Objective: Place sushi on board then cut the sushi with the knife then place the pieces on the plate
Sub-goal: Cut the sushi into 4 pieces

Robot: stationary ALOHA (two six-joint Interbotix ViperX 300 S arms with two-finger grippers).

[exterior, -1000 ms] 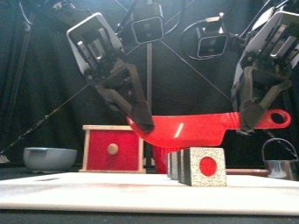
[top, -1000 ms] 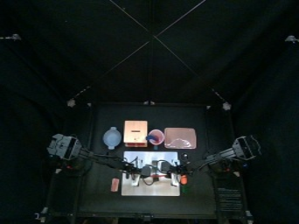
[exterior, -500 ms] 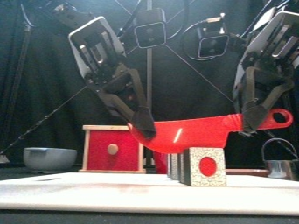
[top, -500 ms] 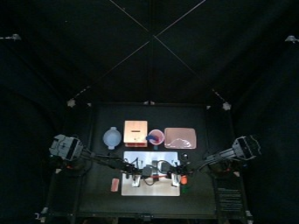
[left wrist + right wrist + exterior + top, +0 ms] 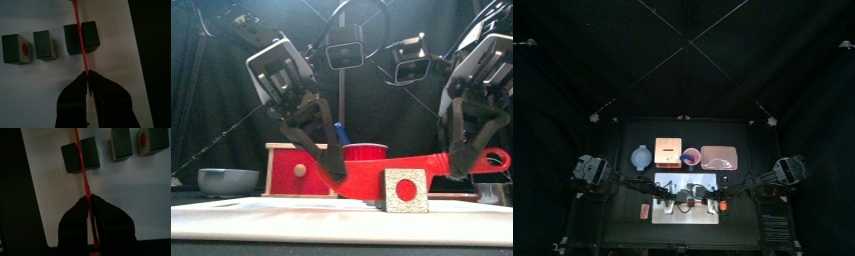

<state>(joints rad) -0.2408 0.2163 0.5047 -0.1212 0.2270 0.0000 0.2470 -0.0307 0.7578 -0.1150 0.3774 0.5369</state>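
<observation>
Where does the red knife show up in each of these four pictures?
Top view: knife lies across the white board, tiny.
Front view: knife slants behind the red-dotted sushi piece.
Left wrist view: knife, a thin line passing between two sushi blocks.
Right wrist view: knife, same thin line.
Shared landmark: the white board.

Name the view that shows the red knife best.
Front view: the red knife shows side-on, blade to handle. Both wrist views show only its thin edge; the top view shows it too small.
</observation>
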